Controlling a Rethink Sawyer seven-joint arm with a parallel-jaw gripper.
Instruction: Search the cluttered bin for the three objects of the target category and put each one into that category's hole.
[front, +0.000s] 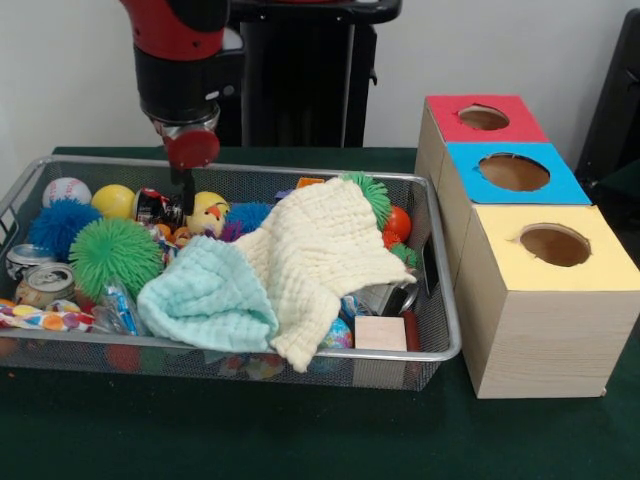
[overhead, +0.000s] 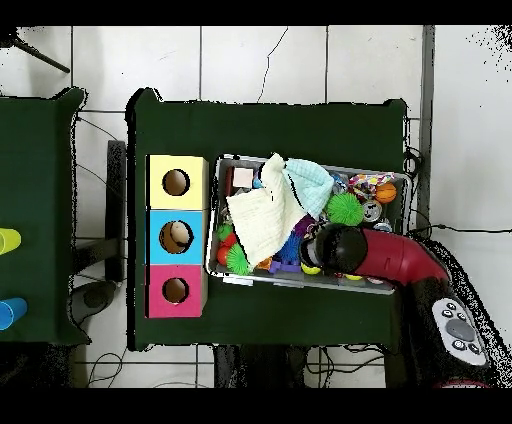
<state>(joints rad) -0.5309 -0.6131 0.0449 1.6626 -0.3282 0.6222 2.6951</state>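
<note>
One wire basket (front: 445, 345) sits beside three boxes, each with one round hole: one red box (front: 483, 118), one blue box (front: 513, 172), and one yellow box (front: 553, 245). Two cloths lie in the basket: one cream cloth (front: 320, 255) and one light blue cloth (front: 205, 295). Two green spiky balls show, one large (front: 115, 255) and one at the back (front: 372, 192), along with two blue spiky balls (front: 55, 225). There is one baseball (front: 66, 190), one yellow ball (front: 114, 201), one rubber duck (front: 208, 212), one wooden block (front: 380, 333), and two drink cans (front: 45, 284) at the basket's end.
</note>
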